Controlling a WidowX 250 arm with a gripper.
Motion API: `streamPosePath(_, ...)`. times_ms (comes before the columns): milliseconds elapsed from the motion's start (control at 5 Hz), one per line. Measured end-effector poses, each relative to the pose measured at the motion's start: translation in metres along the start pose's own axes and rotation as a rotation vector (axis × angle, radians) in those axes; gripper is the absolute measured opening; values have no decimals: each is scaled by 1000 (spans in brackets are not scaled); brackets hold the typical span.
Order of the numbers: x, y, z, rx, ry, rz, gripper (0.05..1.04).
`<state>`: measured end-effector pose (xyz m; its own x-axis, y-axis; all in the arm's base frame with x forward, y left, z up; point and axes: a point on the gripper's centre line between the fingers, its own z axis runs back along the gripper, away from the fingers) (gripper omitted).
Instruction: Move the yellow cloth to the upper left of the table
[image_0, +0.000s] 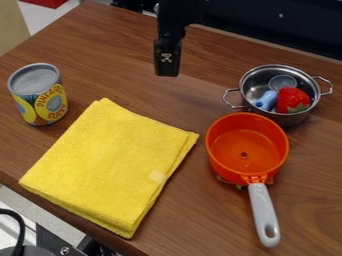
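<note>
One yellow cloth (110, 165) lies folded on the table (200, 210), presumably awaiting transfer; the gripper (167, 74) hangs clear of it, whether parted or together indeterminable.

A brown wooden table (120, 42) with darker streaks of grain runs slantwise across the view, a pale strip (267, 44) tracing its far edge; beyond that edge, at the upper right, stands a very dark, plain surface (280, 22). At the upper left, a tan panel (10, 27) borders a patch of light grey floor (41, 17), with part of a red object (48, 2) at the top; below the near left edge lie a pale strip of ground (43, 215) and a curved black cable (21, 227); soft light leaves a faint sheen on the wood.
</note>
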<state>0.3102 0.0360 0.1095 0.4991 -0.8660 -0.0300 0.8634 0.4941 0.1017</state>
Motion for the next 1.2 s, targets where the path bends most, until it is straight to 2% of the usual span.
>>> streamPosePath(200,-1,-6,-10,-35,12,3,986)
streamPosePath(400,-4,-27,-15,-72,7,23,986)
streamPosePath(600,-11,-44,-5,-39,-22,79,986)
streamPosePath(800,-20,-68,-1,-40,-46,164,956)
streamPosePath(1000,-34,-92,-6,-15,-39,197,697)
streamPosePath(1200,-41,-104,-18,-36,-4,298,399)
